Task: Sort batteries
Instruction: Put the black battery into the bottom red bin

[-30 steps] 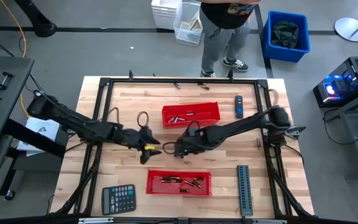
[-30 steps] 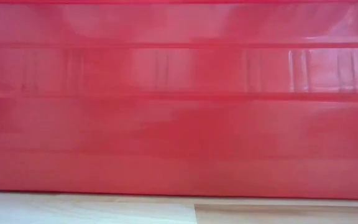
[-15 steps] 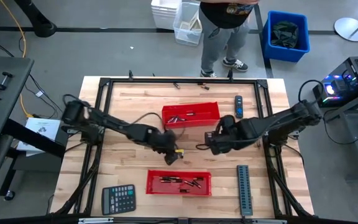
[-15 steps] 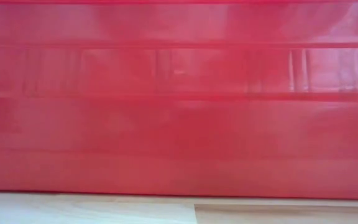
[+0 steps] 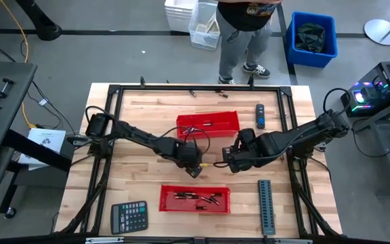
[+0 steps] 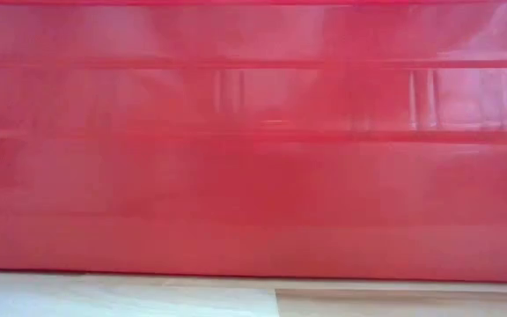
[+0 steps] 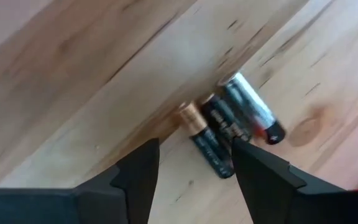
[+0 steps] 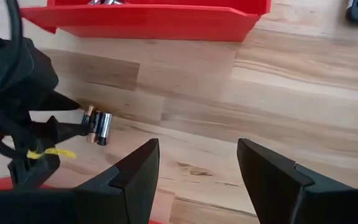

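Three loose batteries [image 7: 229, 134] lying side by side, touching, on the bare counter [image 5: 141, 135] between the two red trays [image 5: 207, 125], just ahead of the left hand [image 7: 194, 165], whose fingers stand apart and hold nothing. Right hand [image 8: 197, 165] near them, also open and empty. Probably light, hard, smooth and quick to roll; best pinched across the middle of one body, fingers on its two long sides.
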